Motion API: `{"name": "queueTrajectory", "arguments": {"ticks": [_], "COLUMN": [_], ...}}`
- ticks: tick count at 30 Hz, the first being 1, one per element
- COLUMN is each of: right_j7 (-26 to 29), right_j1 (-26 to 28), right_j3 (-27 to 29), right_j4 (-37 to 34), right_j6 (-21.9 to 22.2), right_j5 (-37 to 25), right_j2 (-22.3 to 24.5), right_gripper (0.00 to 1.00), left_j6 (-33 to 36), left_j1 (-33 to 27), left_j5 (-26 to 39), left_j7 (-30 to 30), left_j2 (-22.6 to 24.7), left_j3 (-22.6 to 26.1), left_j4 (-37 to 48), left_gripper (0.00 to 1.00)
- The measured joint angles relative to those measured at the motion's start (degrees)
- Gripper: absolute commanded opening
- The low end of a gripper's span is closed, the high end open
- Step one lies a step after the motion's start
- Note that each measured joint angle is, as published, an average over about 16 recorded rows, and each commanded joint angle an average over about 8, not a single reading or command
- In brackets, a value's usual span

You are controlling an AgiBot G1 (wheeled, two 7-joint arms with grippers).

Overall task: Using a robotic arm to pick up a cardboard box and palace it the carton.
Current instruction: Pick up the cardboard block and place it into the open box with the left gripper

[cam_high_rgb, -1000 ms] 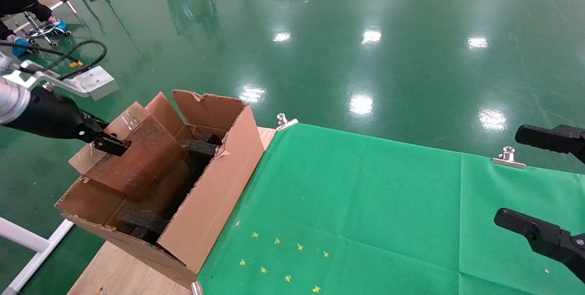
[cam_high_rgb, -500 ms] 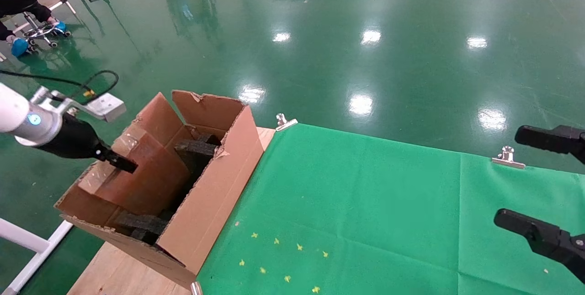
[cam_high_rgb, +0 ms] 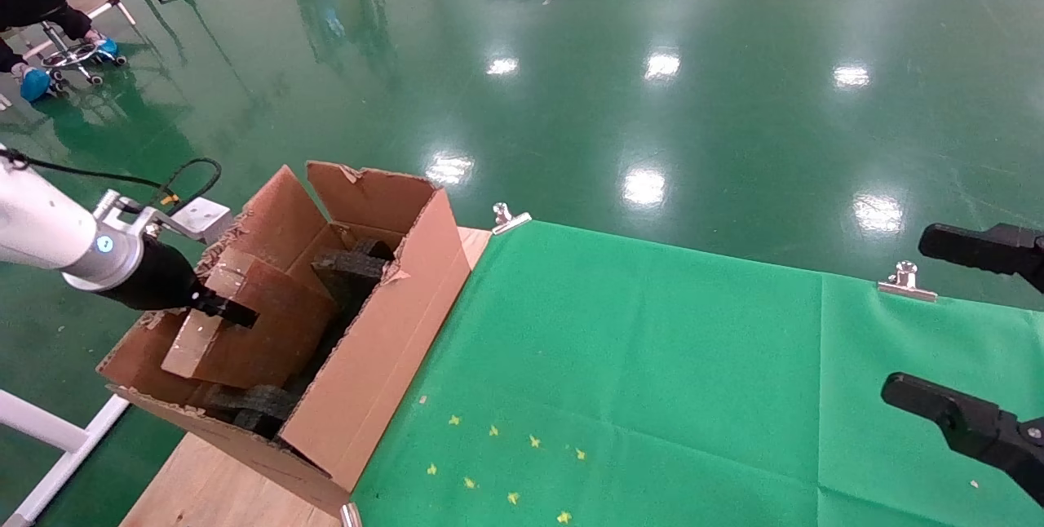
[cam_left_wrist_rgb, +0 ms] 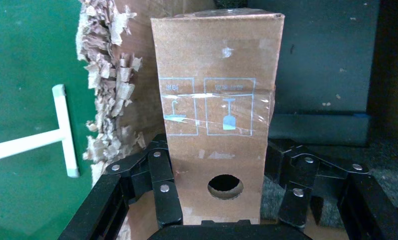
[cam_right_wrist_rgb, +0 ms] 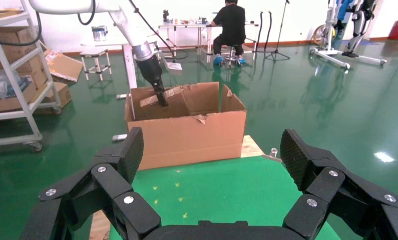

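Observation:
The robotic arm, my left one (cam_high_rgb: 49, 237), reaches over the carton (cam_high_rgb: 383, 347), a large brown box with ragged flaps and black foam blocks (cam_high_rgb: 351, 266) inside. My left gripper (cam_high_rgb: 224, 311) is shut on the cardboard box (cam_high_rgb: 261, 327), which sits tilted inside the carton's left part. In the left wrist view the cardboard box (cam_left_wrist_rgb: 217, 130), with tape strips and a round hole, is clamped between the fingers (cam_left_wrist_rgb: 159, 172) of the left gripper (cam_left_wrist_rgb: 222, 167). My right gripper (cam_high_rgb: 913, 319) is open and empty over the table's right edge; it also shows in the right wrist view (cam_right_wrist_rgb: 212, 150).
A green cloth (cam_high_rgb: 652, 364) covers the table, held by metal clips (cam_high_rgb: 510, 217) at its far edge. Small yellow marks (cam_high_rgb: 506, 453) lie near the front. A white frame (cam_high_rgb: 49, 429) stands left of the carton. A person sits far off at the back left.
My left gripper has moved down and to the right with the cardboard box. The box has sunk lower into the carton. The right arm has not moved.

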Motion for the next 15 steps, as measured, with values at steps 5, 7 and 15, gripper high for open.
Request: {"name": "queueTrajectory", "arguments": {"ticks": [5, 7, 15], "right_j7": [0.0, 0.0, 0.0], "right_j1": [-0.01, -0.01, -0.01], "right_j3": [0.0, 0.0, 0.0], "right_j4": [0.0, -0.01, -0.01], "right_j6": [0.0, 0.01, 0.01], "right_j5": [0.0, 0.0, 0.0], "right_j2": [0.0, 0.0, 0.0], "right_gripper": [1.0, 1.0, 1.0], "left_j6": [-0.73, -0.82, -0.4], "left_j1": [0.61, 0.68, 0.5], "left_j5": [-0.2, -0.24, -0.12], "left_j7": [0.15, 0.17, 0.13], "left_j2": [0.52, 0.57, 0.37], "left_j3": [-0.11, -0.12, -0.07], "left_j4": [0.95, 1.06, 0.7], "left_gripper": [1.0, 1.0, 1.0]}}
